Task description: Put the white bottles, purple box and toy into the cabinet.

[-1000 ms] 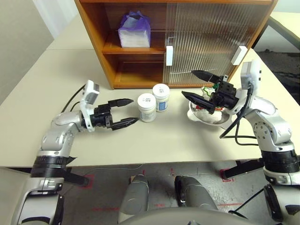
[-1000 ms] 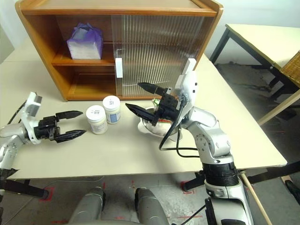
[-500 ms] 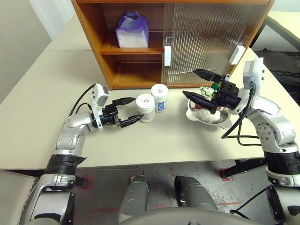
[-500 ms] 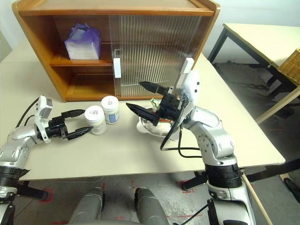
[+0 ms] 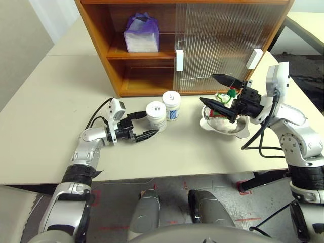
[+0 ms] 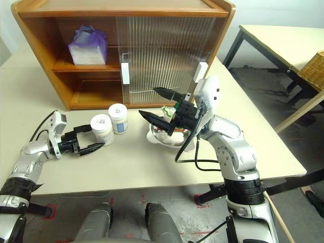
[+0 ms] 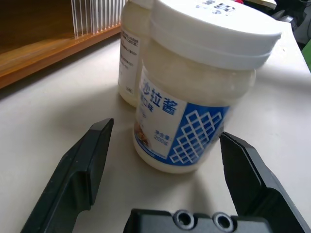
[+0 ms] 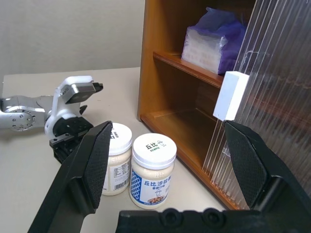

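Two white bottles stand side by side on the desk, just before the cabinet and its open left bay. The left gripper, fingers apart, flanks the nearer blue-labelled jar without touching. The right gripper, fingers apart, hovers above the toy. The purple box sits on the upper shelf.

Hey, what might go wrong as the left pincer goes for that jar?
The two jars stand touching, so closing the open left pincer on the near jar may knock the far jar over. The right pincer hangs open over the steel bowl with the toy and might bump it.
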Robot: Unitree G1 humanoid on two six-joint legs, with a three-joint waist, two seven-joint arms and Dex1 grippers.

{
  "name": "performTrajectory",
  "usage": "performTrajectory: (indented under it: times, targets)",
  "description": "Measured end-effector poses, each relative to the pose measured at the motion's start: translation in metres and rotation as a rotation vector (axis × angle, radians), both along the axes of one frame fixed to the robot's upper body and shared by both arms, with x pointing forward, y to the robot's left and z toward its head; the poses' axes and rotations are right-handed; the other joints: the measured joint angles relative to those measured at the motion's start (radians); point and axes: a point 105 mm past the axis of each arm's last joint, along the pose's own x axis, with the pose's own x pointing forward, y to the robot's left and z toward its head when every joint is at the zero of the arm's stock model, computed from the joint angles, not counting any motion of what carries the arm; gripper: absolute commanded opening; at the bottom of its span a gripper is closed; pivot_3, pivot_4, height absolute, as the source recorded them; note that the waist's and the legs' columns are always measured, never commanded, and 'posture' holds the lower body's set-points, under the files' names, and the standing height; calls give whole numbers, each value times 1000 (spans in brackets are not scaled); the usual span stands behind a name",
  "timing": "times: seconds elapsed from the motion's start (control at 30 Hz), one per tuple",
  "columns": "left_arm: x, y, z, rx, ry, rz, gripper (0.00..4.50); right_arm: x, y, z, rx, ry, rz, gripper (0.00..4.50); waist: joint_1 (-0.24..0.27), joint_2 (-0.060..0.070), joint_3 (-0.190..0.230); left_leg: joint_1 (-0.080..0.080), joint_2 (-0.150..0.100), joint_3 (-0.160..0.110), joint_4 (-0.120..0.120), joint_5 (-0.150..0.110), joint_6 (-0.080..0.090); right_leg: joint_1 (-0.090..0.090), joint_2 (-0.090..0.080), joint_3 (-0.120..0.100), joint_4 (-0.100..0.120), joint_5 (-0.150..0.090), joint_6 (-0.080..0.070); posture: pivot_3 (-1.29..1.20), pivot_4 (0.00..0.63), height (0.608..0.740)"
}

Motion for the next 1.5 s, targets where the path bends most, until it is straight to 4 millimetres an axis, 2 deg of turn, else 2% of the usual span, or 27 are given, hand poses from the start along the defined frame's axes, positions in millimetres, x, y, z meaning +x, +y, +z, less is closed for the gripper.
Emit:
performTrajectory:
  times: [0.43,0.63,0.77,0.8,1.2,1.5]
  targets:
    - [0,-5,1,-24,-6,-30,4486,0,-1,0,0,1,-2,4500,-2,0,0,0,0,0,1,1,2,1,0,-1,0,0,1,20,95,740]
    - [4,-7,7,-34,-25,-32,4486,0,-1,0,0,1,-3,4500,-2,0,0,1,0,0,1,1,2,2,0,-1,0,0,1,20,95,740]
    - [4,-9,5,-47,-16,-34,3217,0,-1,0,0,1,-3,4500,-3,0,0,1,0,0,1,1,2,2,0,-1,0,0,1,14,91,740]
    - [4,-9,5,-48,-16,-33,3060,0,-1,0,-1,1,-3,4500,-3,0,0,1,0,0,2,2,3,3,0,-1,0,0,1,14,91,740]
    - [8,-8,5,-69,-5,-7,3060,0,-1,-1,-2,1,-6,4500,-3,0,-1,2,-1,0,2,2,4,4,0,-1,0,0,1,21,92,740]
    - [23,20,31,-93,-53,104,3060,2,-1,-2,5,7,-8,4500,0,0,-1,1,-1,0,2,2,4,4,0,-1,0,0,1,35,91,740]
